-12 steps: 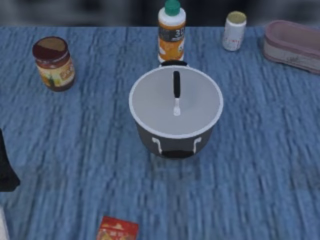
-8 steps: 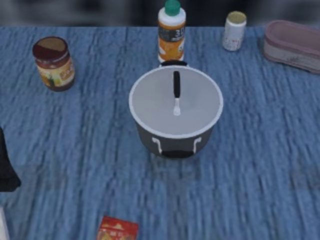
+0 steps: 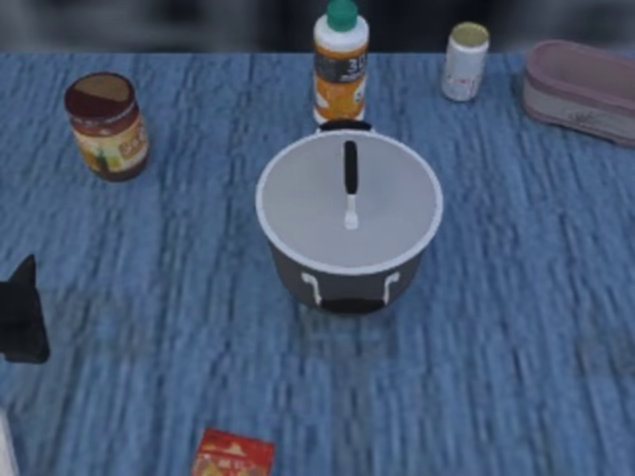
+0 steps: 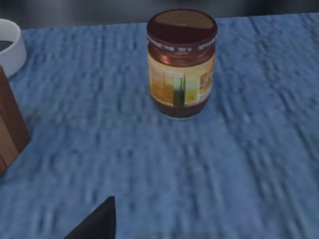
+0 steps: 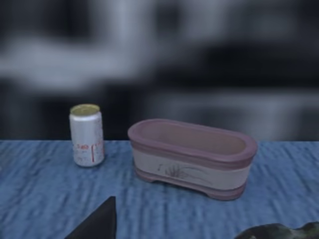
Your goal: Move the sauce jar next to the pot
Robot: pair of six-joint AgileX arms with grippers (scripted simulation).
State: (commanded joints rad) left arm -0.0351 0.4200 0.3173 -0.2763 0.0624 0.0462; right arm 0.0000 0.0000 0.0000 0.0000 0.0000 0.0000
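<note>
One gripper was in reach: the left gripper (image 3: pixel 22 322), its finger gap impossible to judge, sat well apart from the upright sauce jar (image 3: pixel 107 125), which stood far left of the pot (image 3: pixel 348 220), so the left arm was nearer

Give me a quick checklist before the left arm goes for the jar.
1. Jar upright, lid on: ok.
2. Path from the left end effector at the table's left edge to the jar free of objects: ok.
3. Bare cloth left of the pot for the jar: ok.
4. Bottle stands behind the pot, away from that spot: ok.
5. Left end effector open wide enough: cannot tell.
6. Right end effector out of the way: ok; it is out of the top view.
</note>
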